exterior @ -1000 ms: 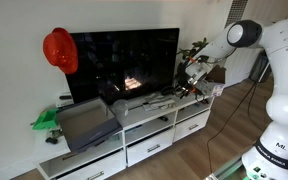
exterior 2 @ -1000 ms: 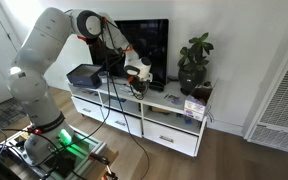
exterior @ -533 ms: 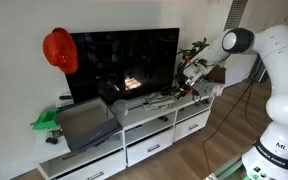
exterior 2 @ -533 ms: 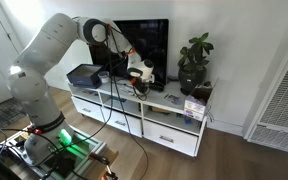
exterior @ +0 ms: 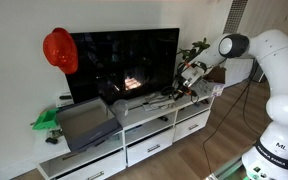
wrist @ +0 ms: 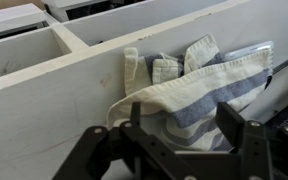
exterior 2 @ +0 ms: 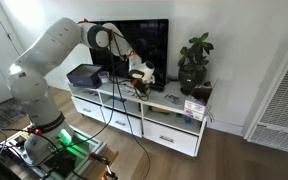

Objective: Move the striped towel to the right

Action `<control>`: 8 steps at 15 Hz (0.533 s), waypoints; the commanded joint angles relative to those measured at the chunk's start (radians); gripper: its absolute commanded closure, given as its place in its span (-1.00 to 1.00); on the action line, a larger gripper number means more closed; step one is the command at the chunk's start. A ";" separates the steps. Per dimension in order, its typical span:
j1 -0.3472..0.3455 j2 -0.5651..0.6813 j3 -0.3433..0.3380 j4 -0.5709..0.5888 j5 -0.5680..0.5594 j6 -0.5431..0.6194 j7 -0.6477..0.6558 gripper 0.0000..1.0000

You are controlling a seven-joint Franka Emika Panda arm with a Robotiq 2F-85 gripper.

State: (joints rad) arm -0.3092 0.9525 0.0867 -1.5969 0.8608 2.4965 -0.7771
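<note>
The striped towel (wrist: pixel 206 82), white with blue-grey stripes, lies bunched on the white top of the TV stand (wrist: pixel 44 110) in the wrist view. My gripper (wrist: pixel 181 122) is open just above it, with one finger on each side of the cloth. In both exterior views the gripper (exterior: pixel 189 88) (exterior 2: pixel 139 82) hangs low over the stand top in front of the television. The towel is too small to make out there.
A black television (exterior: pixel 124 62) (exterior 2: pixel 144 45) stands right behind the gripper. A potted plant (exterior: pixel 196 50) (exterior 2: pixel 194 62) stands at one end of the stand and a grey box (exterior: pixel 84 122) (exterior 2: pixel 84 74) at the other. A red hat (exterior: pixel 59 50) hangs on the television's corner.
The arm's elbow has swung closer to the television and the gripper has sunk slightly toward the stand top. The towel has not moved.
</note>
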 commanded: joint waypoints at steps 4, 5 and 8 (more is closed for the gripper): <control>-0.008 0.053 0.023 0.075 -0.077 -0.036 0.024 0.02; -0.009 0.056 0.026 0.081 -0.085 -0.038 0.027 0.00; -0.011 0.054 0.033 0.081 -0.100 -0.039 0.033 0.31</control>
State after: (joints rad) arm -0.3093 0.9913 0.1056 -1.5478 0.7981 2.4838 -0.7729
